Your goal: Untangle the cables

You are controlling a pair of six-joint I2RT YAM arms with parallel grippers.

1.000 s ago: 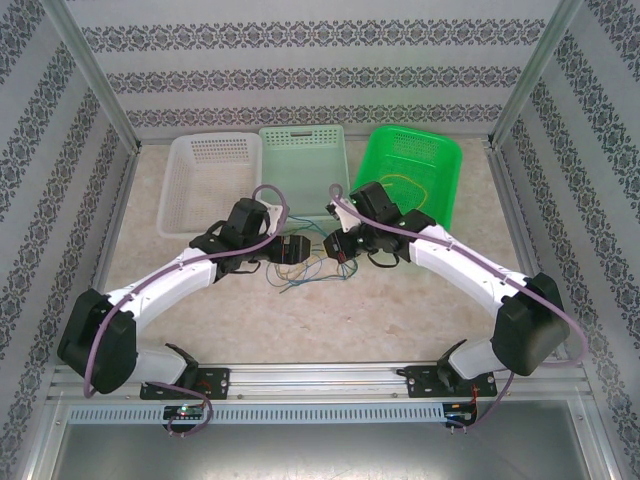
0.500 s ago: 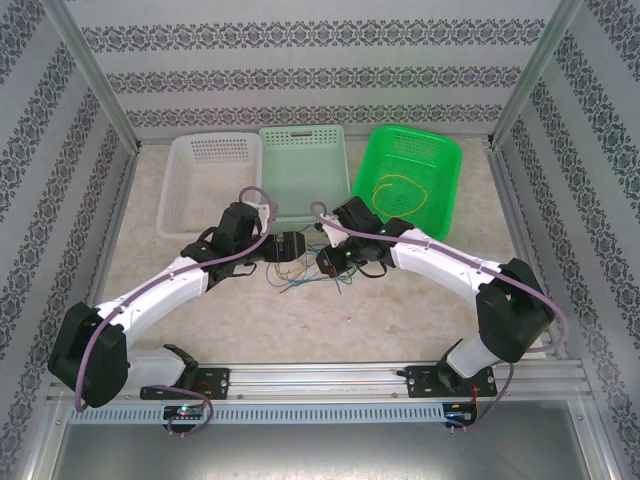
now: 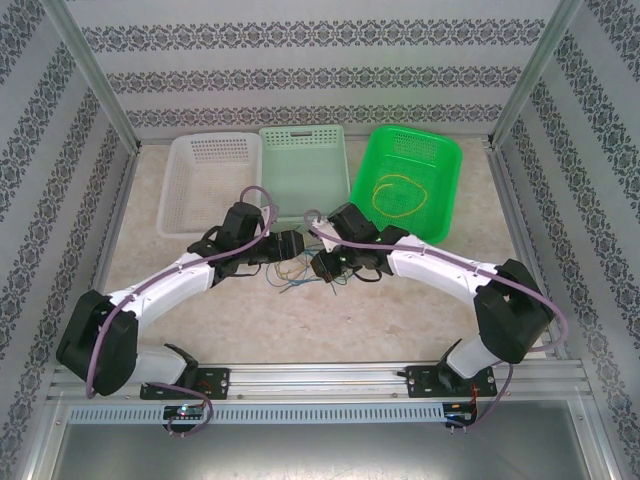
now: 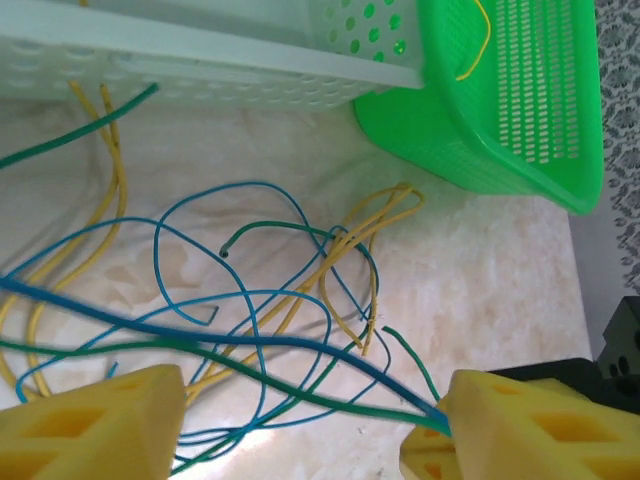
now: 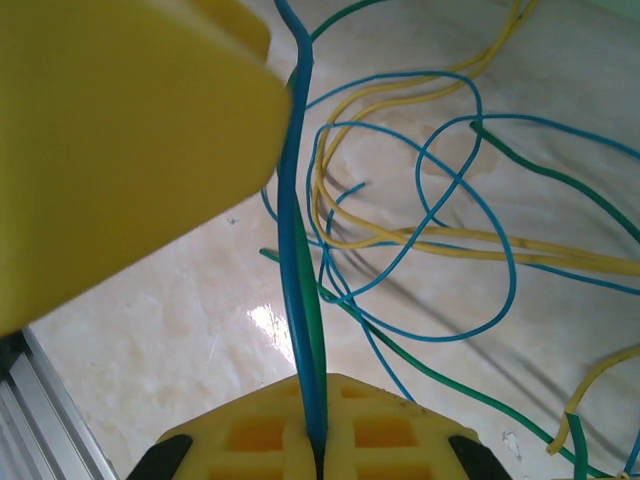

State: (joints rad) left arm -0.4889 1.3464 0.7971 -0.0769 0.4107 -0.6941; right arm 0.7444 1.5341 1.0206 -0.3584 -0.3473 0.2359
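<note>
Thin curly yellow, blue and green cables (image 3: 300, 278) lie heaped on the beige marbled table (image 3: 400, 315) between my claws. My right claw (image 5: 318, 445) pinches one blue and one green strand; my left claw (image 4: 310, 420) gapes. They look light, limp and springy, so probably best held near a free end

Three baskets stand in a row at the back of the counter (image 3: 420, 300): left basket (image 3: 176, 190), middle basket (image 3: 300, 170), right basket (image 3: 420, 150). The cables (image 3: 305, 274) lie tangled before the middle one, between the left pincer (image 3: 296, 246) and right pincer (image 3: 322, 266). A loop (image 3: 400, 196), seemingly another cable, lies in the right basket.
</note>
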